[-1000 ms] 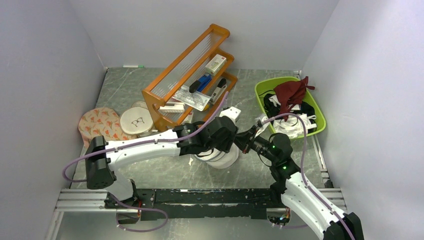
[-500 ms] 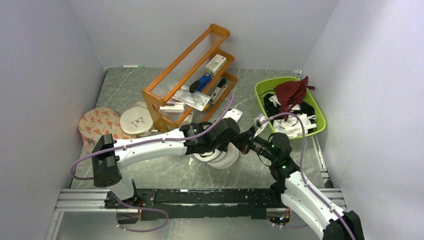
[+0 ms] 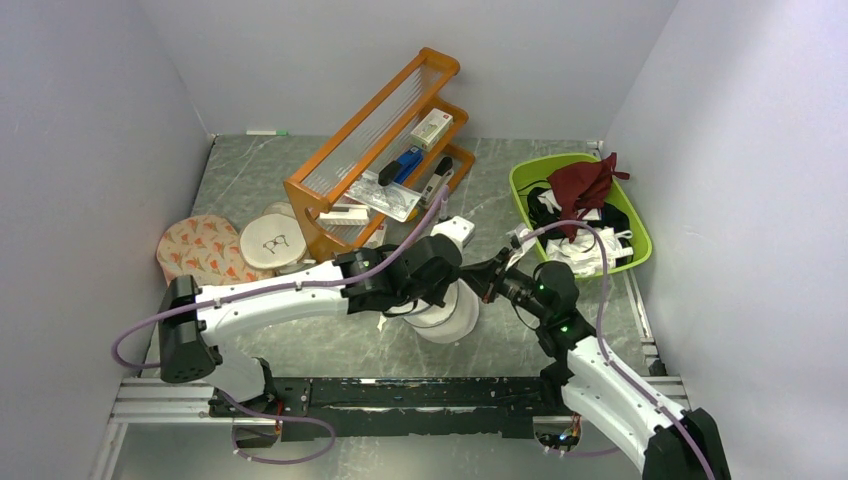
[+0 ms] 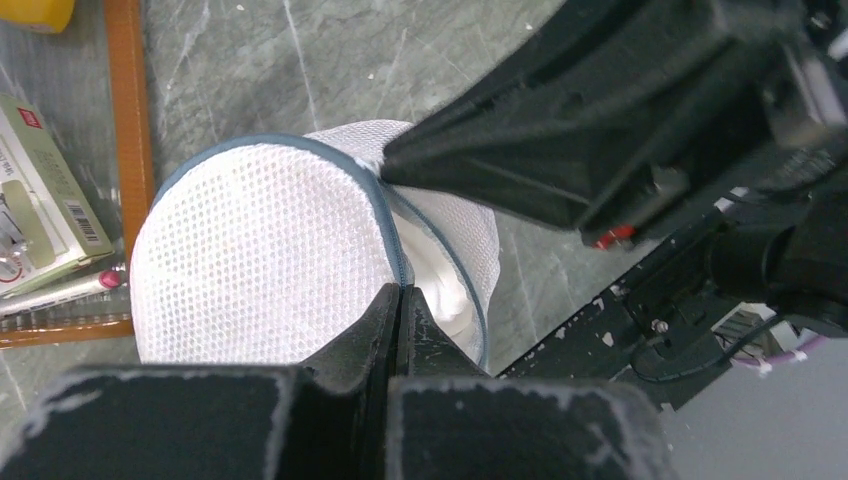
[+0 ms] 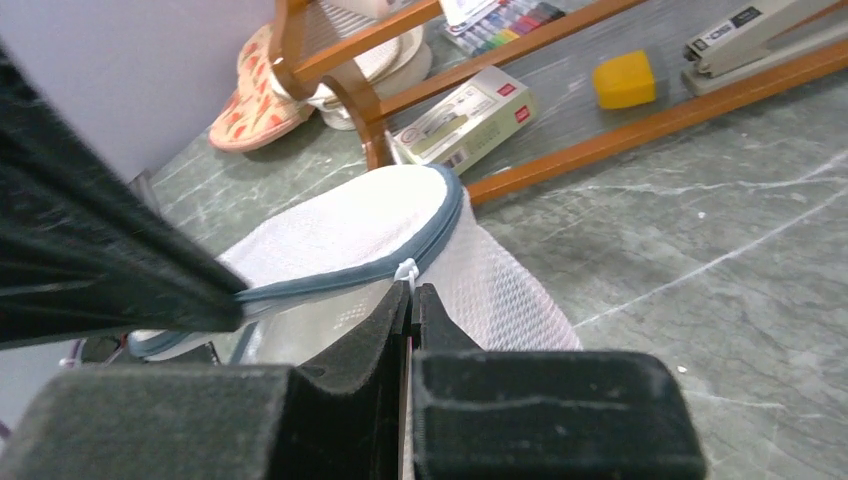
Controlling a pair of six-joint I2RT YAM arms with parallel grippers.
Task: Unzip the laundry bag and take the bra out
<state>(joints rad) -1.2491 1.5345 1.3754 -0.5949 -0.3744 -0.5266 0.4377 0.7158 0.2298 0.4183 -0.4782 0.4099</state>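
Laundry bag (image 4: 260, 250): white mesh pod, rim parted.
Left end effector (image 4: 398, 300): closed, pinching the zipper rim (image 4: 385, 230).
Right end effector (image 5: 412, 298): closed on the white zipper pull (image 5: 406, 270).

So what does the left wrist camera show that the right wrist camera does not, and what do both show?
Only the left wrist view: the right hand from outside, its tip on the grey zipper rim of the white mesh bag, and a black frame rail. Only the right wrist view: a stapler, the floral pad and a small white zipper pull at the hand's tip. Both: the bag, its zipper partly open, the orange rack, a yellow block and a small box. Part of the bra shows in the left view.
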